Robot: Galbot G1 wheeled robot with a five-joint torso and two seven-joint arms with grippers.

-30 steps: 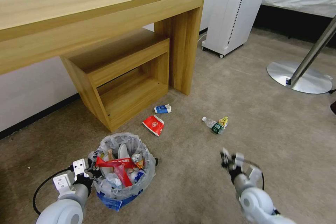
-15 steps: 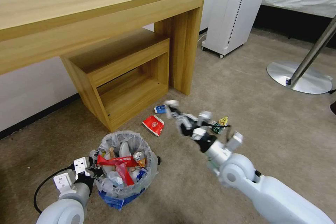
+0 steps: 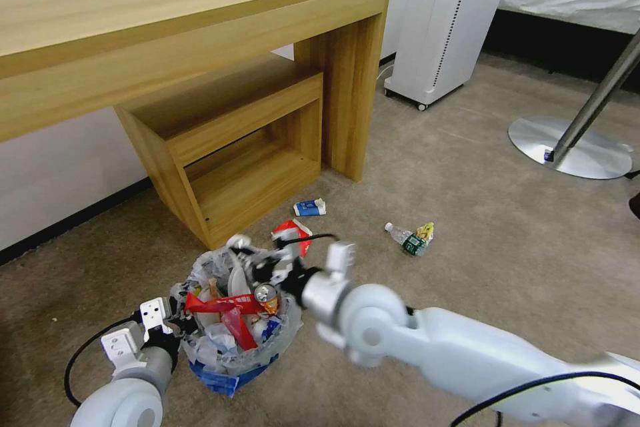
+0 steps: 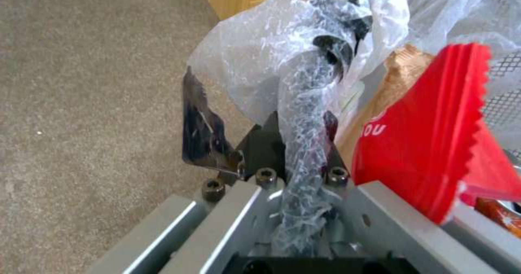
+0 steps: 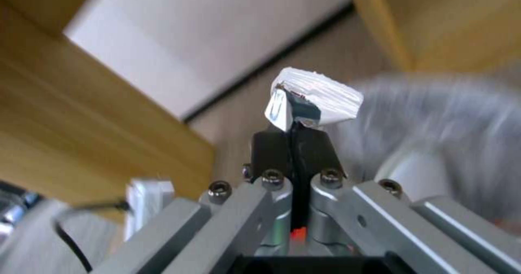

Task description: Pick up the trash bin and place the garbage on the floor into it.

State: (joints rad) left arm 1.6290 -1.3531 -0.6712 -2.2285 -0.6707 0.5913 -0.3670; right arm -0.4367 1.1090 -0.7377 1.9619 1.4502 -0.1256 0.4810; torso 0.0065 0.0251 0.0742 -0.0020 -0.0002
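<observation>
Swung right gripper [image 3: 257, 265] from floor litter to over trash bin [image 3: 235, 347], fingers pinching white paper scrap [image 5: 317, 99]; drop pending. Left gripper [image 4: 296, 143] clamped on bin liner [image 4: 271, 58].

White letters "OU" show on the red wrapper [image 4: 434, 143].

beige carpet [image 3: 480, 213], carton [image 3: 310, 207], bottle [image 3: 400, 233]

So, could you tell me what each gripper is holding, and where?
Left gripper: the trash bin by its bagged rim. Right gripper: a small white scrap, pinched at its edge.
</observation>
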